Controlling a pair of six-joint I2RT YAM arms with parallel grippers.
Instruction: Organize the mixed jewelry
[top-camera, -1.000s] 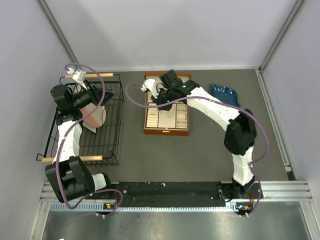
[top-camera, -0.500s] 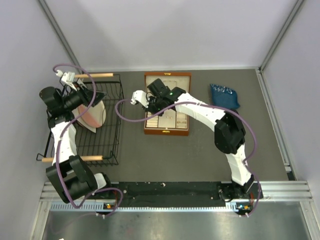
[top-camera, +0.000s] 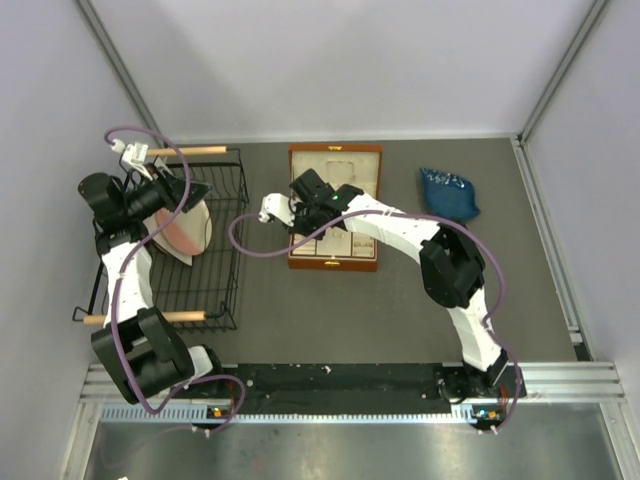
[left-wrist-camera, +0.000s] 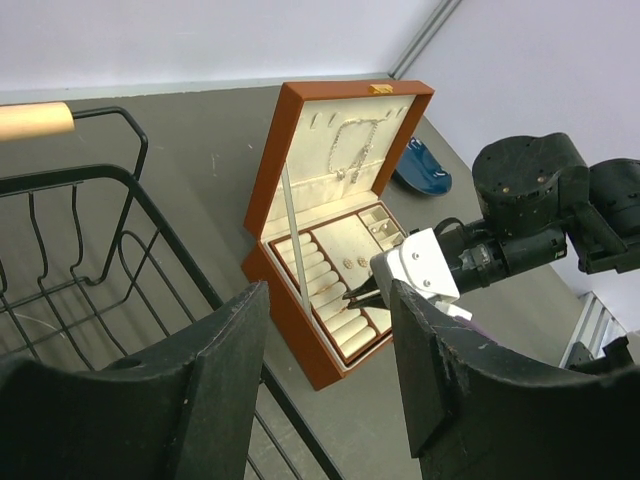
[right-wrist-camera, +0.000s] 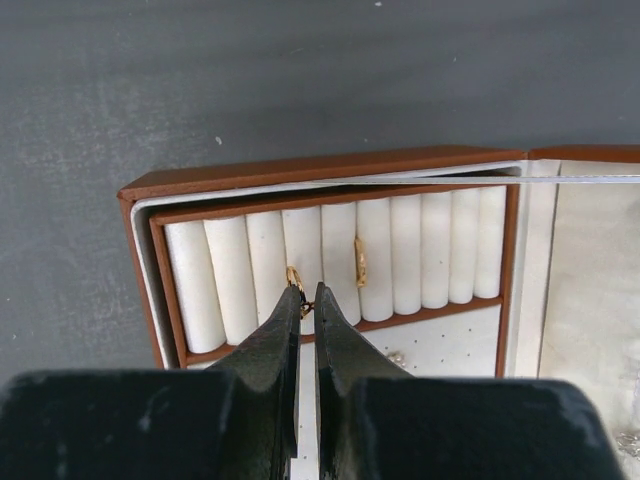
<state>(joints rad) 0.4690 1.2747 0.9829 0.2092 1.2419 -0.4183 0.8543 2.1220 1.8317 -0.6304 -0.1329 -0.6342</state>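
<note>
The brown wooden box with cream lining (right-wrist-camera: 300, 172) stands open near the middle of the counter's far edge. Over its ring rolls the right gripper (right-wrist-camera: 308, 292) has its jaws drawn almost together, tips touching a small gold-coloured ring (right-wrist-camera: 294, 277); whether they pinch it I cannot tell. A second gold ring (right-wrist-camera: 360, 262) sits between rolls nearby. The thin silvery chain necklace (left-wrist-camera: 352, 150) hangs in the lid. The left gripper (left-wrist-camera: 328, 372), jaws spread wide, hangs above the black wire basket (top-camera: 200, 285) by the left edge.

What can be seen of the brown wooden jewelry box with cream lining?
The brown wooden box stands on the grey table, lid open, leaning back. A thin silvery chain necklace hangs on the cream lid lining. The base holds cream ring rolls. One gold ring sits between rolls; the right gripper appears to pinch a second gold ring.
</note>
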